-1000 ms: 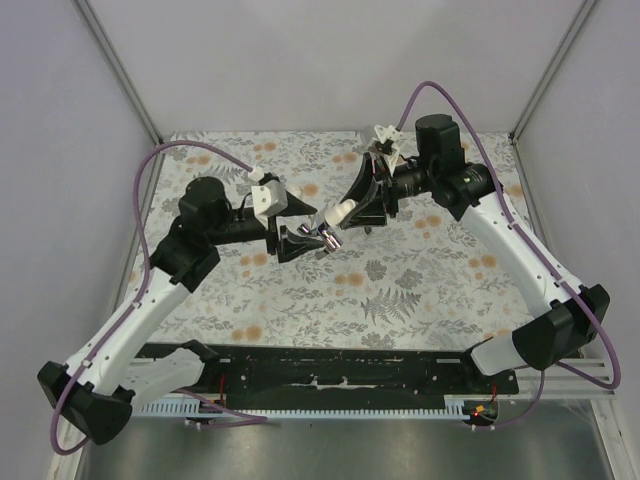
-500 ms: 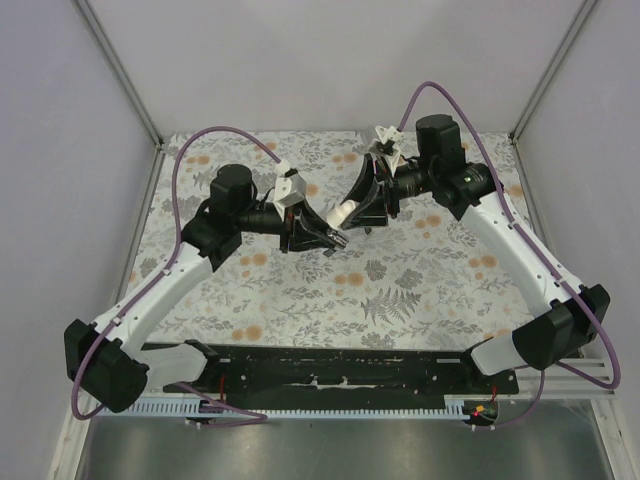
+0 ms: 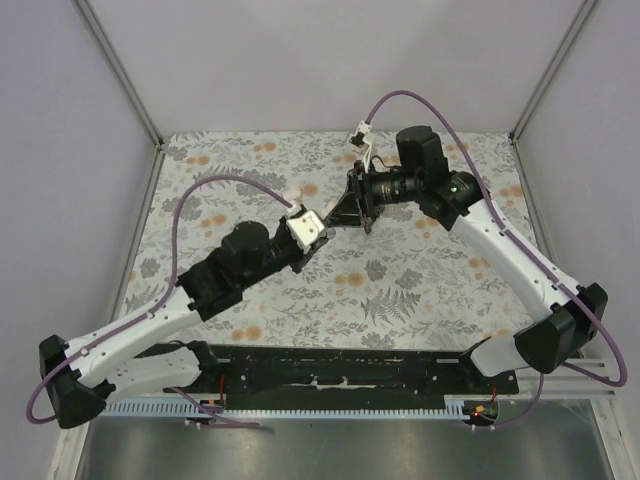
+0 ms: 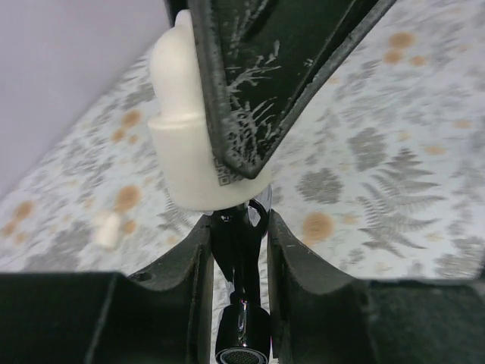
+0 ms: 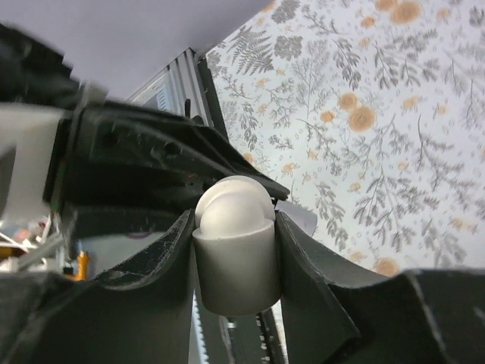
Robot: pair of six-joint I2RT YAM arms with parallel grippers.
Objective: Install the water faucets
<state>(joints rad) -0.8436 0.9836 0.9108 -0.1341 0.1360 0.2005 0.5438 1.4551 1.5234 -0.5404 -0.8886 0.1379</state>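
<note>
A white plastic cylinder (image 5: 235, 254) sits clamped between the fingers of my right gripper (image 5: 233, 220), which is shut on it. A shiny chrome water faucet (image 4: 241, 315) hangs from the cylinder's (image 4: 186, 144) lower end. My left gripper (image 4: 239, 227) is shut on the faucet, spout end toward its camera. In the top view the left gripper (image 3: 322, 224) and right gripper (image 3: 340, 212) meet tip to tip above the middle of the table, and the faucet is hidden between them.
A second small white cylinder (image 3: 293, 189) lies on the floral tablecloth (image 3: 420, 290) just left of the grippers, blurred in the left wrist view (image 4: 106, 228). A black rail (image 3: 340, 372) runs along the near edge. Grey walls enclose the back and sides.
My left gripper went from open to shut on the faucet. The left arm then swung down and toward the near side. The right wrist shifted a little left.
</note>
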